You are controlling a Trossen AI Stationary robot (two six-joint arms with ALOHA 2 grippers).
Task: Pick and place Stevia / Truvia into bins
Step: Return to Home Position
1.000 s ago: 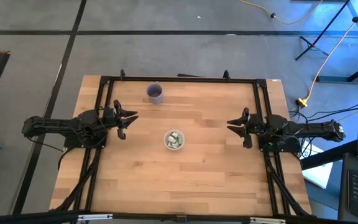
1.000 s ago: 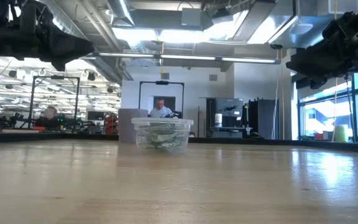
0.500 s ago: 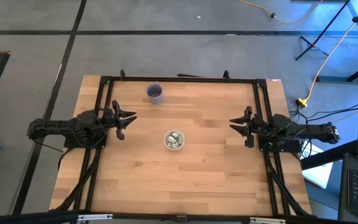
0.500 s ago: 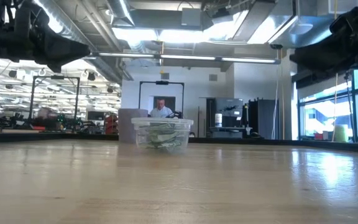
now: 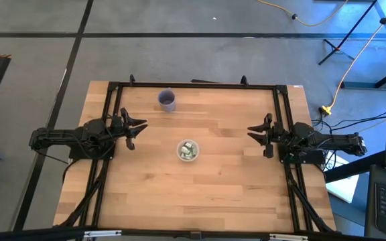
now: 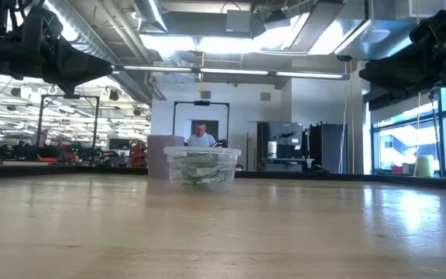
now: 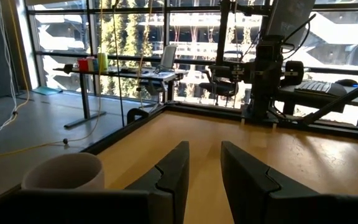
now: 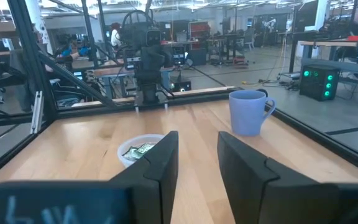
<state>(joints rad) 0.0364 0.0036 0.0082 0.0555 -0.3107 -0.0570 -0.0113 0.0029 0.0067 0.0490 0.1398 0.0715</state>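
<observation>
The clear plastic cup (image 5: pixel 187 150) stands on its base at the table's middle, with several green and white sachets (image 8: pixel 139 149) lying inside it. In the low view the cup (image 6: pixel 202 167) shows the sachets through its wall. My left gripper (image 5: pixel 139 129) hovers open above the table to the cup's left; in its wrist view, my left gripper (image 7: pixel 204 171) points across the table. My right gripper (image 5: pixel 253 136) hovers open to the cup's right, and in its wrist view my right gripper (image 8: pixel 197 158) faces the cup.
A purple cup (image 5: pixel 167 100) stands near the table's far edge, left of centre, and also shows as the purple cup (image 8: pixel 248 112) in the right wrist view. A black frame (image 5: pixel 193 86) runs along the table's far and side edges. Bare wood lies toward the near edge.
My right gripper has held its place, staying open. The cup and sachets have not moved.
</observation>
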